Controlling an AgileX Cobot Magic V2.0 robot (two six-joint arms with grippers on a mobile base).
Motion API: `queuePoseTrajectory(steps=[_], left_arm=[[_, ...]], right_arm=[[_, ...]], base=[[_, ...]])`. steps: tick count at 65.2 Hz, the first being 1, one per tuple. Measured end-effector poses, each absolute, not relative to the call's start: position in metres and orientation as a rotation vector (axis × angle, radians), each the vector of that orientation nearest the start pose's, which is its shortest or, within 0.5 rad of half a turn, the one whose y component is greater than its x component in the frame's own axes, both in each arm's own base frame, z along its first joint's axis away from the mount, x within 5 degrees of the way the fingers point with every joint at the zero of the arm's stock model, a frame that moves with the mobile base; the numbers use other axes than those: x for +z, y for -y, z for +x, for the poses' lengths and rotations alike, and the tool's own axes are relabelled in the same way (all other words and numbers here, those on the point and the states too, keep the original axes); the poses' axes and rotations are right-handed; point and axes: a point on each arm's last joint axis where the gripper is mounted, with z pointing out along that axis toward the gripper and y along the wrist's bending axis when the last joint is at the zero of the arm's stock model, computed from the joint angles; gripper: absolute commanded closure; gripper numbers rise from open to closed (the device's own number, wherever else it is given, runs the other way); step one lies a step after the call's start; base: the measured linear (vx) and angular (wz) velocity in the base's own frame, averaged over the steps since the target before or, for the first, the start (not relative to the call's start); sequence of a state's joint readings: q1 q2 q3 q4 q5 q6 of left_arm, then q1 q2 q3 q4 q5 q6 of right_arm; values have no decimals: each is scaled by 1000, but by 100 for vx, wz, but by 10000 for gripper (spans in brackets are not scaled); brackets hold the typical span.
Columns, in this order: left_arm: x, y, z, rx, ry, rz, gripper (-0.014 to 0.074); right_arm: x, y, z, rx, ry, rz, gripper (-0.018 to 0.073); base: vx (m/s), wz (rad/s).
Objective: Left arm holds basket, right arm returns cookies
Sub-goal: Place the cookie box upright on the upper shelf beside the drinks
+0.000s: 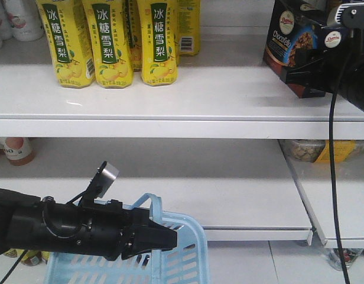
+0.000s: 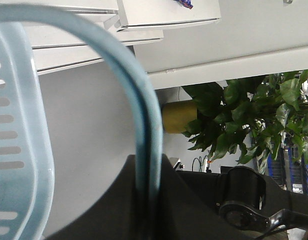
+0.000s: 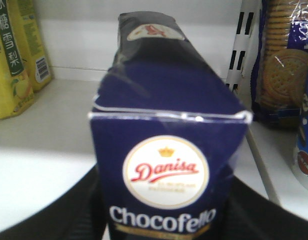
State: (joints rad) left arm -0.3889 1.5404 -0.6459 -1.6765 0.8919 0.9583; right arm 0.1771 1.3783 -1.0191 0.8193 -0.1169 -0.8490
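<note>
Cookies (image 1: 291, 44), in a dark navy box printed with a round Danisa logo and white "Chocofello" lettering, sit at the right end of the upper white shelf (image 1: 188, 94), gripped by the right gripper (image 1: 315, 74). In the front view the box points back and to the left, its near end down at the shelf surface near the front edge; whether that end actually touches the board I cannot tell. In the right wrist view the box (image 3: 169, 150) fills the middle of the frame, its long axis running away from the camera toward the shelf's back wall, logo face turned to the lens. Dark jaw parts flank it low on both sides, closed against its sides. The right arm (image 1: 353, 65) comes in from the right edge, a black cable (image 1: 332, 177) hanging below it.

Left of the box, well apart, tall yellow drink cartons (image 1: 108, 41) stand upright in a row on the same shelf. The wrist view shows packs of round biscuits (image 3: 284, 60) just beyond a slotted white divider on the box's right.

Lower down, the left arm (image 1: 58, 228) reaches in from the left, and the left gripper (image 1: 158, 236) is clamped on the curved hoop handle (image 2: 144, 130) of the light blue basket (image 1: 188, 260), which hangs in front of the lower shelf. A green potted plant (image 2: 244, 120) shows in the left wrist view.
</note>
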Motion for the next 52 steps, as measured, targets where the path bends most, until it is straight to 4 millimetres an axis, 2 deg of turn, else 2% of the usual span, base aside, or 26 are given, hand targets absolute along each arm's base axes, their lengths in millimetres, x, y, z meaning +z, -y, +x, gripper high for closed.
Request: queuePoseTrajectory(steps=[13,26,52], left_arm=[[204,165,218,-1577,-2451,68,603],[204,165,218,-1577,-2451,68,603],[204,165,218,-1577,-2451,68,603]], right_arm=[[346,-49,315,43,-1756,-115,46],[358,-48,306,59,-1725,-106,46],[366,-51,288,120,-1736,-153,46]], base=[[0,0],[0,0],[0,0]])
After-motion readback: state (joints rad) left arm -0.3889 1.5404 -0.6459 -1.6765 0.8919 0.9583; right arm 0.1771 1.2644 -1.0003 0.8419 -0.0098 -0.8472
